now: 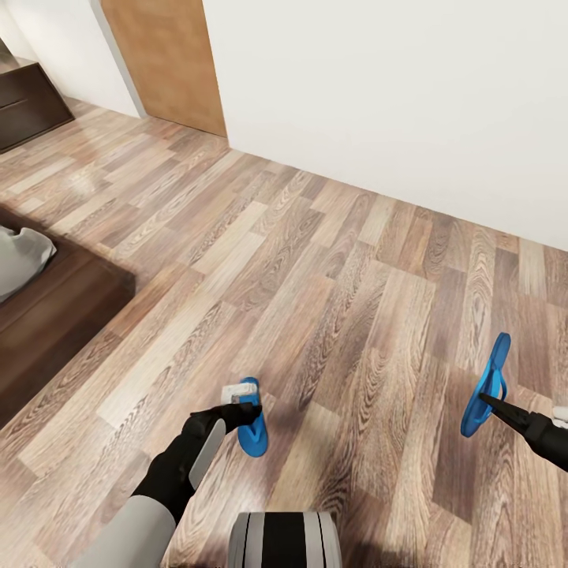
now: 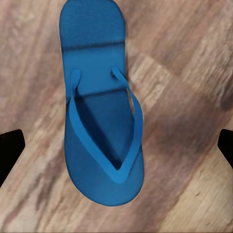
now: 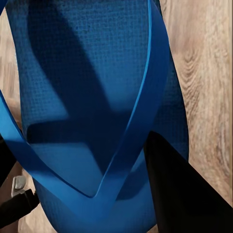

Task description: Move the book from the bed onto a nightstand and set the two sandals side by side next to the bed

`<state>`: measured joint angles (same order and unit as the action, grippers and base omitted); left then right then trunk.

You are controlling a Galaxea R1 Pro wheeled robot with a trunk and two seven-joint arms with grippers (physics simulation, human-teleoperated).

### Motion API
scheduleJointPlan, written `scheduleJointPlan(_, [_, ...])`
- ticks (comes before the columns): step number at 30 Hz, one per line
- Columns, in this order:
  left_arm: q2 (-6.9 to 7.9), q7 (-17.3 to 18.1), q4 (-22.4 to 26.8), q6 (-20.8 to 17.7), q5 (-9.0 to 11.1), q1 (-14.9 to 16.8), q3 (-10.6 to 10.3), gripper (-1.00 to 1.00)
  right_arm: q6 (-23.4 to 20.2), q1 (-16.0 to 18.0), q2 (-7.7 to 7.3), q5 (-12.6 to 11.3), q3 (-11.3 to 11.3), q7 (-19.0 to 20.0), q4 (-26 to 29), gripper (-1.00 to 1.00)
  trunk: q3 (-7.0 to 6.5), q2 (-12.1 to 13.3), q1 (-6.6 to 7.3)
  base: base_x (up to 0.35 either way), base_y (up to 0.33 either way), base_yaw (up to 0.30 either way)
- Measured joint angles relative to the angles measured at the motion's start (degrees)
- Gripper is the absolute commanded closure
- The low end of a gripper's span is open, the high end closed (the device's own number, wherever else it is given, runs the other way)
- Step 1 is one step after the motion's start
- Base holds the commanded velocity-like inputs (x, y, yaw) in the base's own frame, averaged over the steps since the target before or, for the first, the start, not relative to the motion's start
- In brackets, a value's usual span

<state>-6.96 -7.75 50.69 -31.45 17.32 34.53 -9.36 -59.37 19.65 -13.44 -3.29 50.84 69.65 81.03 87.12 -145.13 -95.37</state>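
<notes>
A wood-plank floor (image 1: pixel 331 260) ran up to a plain white wall (image 1: pixel 394 95), with a brown wooden door (image 1: pixel 170 59) and a dark dresser (image 1: pixel 24 99) at the far left. The bed's dark frame (image 1: pixel 55 315) and a corner of grey bedding (image 1: pixel 20 256) lay to the left. One bright blue sandal (image 1: pixel 254 430) rested flat on the floor, thin V-strap up, under the left gripper (image 1: pixel 241 404), whose fingers (image 2: pixel 9 150) stood wide on either side without touching. Well apart to the right, the second sandal (image 1: pixel 487 386) tilted on edge, its strap pinched by the right gripper (image 1: pixel 493 404).
</notes>
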Motion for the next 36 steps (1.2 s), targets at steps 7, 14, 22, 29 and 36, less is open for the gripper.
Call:
scheduleJointPlan(7, [0.0, 0.42, 0.02, 0.06, 0.0, 0.0, 0.0, -1.0, 0.0, 0.0, 0.0, 0.0, 0.0, 0.0, 0.0, 1.0, 1.55, -0.09, -0.18, 0.0, 0.0, 0.0])
scheduleJointPlan(14, [0.0, 0.53, 0.03, 0.05, 0.0, 0.0, 0.0, -1.0, 0.01, 0.01, 0.0, 0.01, 0.0, 0.0, 0.0, 1.0, 3.1, -0.19, -0.36, 0.0, 0.0, 0.0])
scheduleJointPlan(22, [0.0, 0.53, 0.03, 0.02, 0.0, 0.0, 0.0, -1.0, 0.01, 0.0, 0.0, 0.01, 0.0, 0.0, 0.02, 1.0, 4.88, -0.3, -0.57, 0.0, 0.0, 0.0])
scheduleJointPlan(29, [0.0, 0.42, 0.07, 0.02, 0.0, 0.0, 0.0, -1.0, -0.05, 0.02, 0.0, -0.1, 0.0, 0.0, 0.07, 1.0, 4.88, -0.3, -0.56, 0.0, 0.0, 0.0])
scheduleJointPlan(36, [-1.01, -1.35, 0.37, 0.09, -0.1, 0.0, -0.01, -1.0, -0.04, 0.02, 0.0, -0.02, 0.0, 0.0, 0.09, 1.0, 4.88, -0.3, -0.56, 0.0, 0.0, 0.0])
